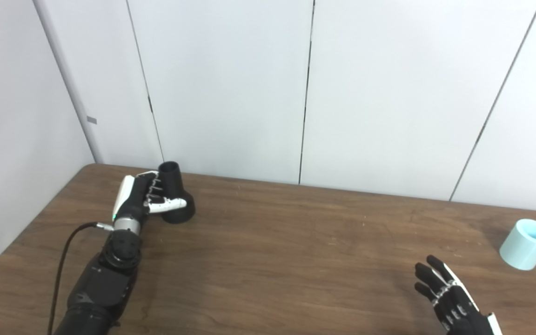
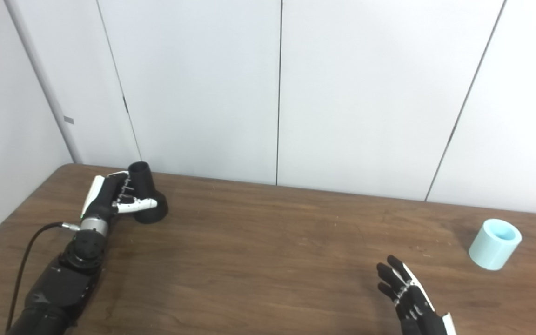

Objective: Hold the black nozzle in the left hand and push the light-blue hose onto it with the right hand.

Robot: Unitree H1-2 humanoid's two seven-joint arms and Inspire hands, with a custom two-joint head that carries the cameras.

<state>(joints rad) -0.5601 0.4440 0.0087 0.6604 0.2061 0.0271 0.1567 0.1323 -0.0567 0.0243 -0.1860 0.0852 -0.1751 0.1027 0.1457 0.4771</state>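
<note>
L hand (image 1: 144,197) is wrapped around the black nozzle (image 1: 175,195), which stands on the tabletop (image 1: 286,251). R hand (image 1: 449,298) is open, fingers spread, empty; light-blue hose (image 1: 527,244) sits just past it, to its right.

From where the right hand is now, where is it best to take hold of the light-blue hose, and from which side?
Probably around the round outer wall of the light-blue hose, coming from its near left, where the open right hand waits. The piece is a short, wide tube standing a little tilted on the table, open end up. Leave that open end free, since it must go over the black nozzle.
</note>
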